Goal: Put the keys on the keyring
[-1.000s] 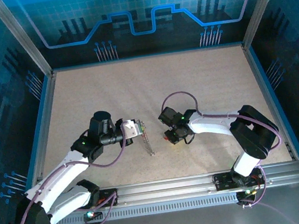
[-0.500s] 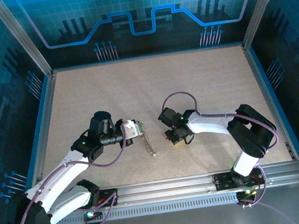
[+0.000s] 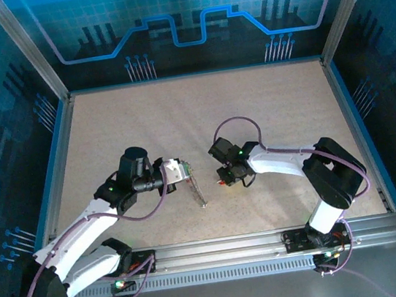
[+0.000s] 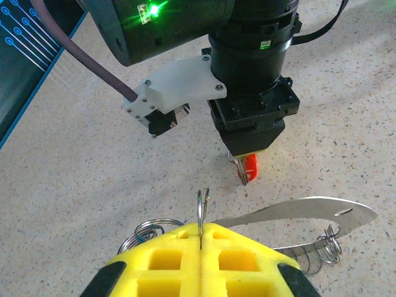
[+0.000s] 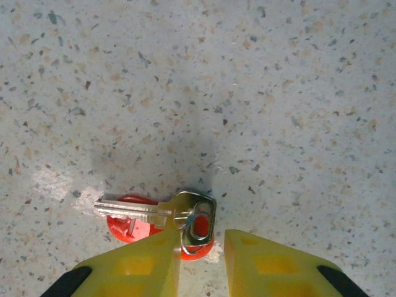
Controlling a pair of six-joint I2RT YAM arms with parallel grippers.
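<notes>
My left gripper [image 4: 201, 230] is shut on the keyring [image 4: 202, 207], a thin silvery loop that stands edge-on out of the yellow fingertips. In the top view this gripper [image 3: 185, 171] is left of centre. The keys [image 5: 154, 213] lie on the table in a small bunch: a brassy head on a red tag, a silvery blade pointing left and a small wire ring through the head. My right gripper [image 5: 201, 238] hovers over them with a gap between its jaws; the bunch is by the left fingertip and not pinched. From the left wrist, a key with a red tag [image 4: 249, 168] shows under the right gripper [image 4: 247, 154].
A flat silvery metal strip [image 4: 297, 213] runs to the right from the left fingertips, with a small coiled ring [image 4: 329, 244] near its end. More split rings [image 4: 148, 230] lie to the left of those fingertips. The speckled tabletop [image 3: 194, 119] is walled by a metal frame [image 3: 339, 99].
The right arm has shifted slightly over the keys. The left arm and the keyring have stayed put.
</notes>
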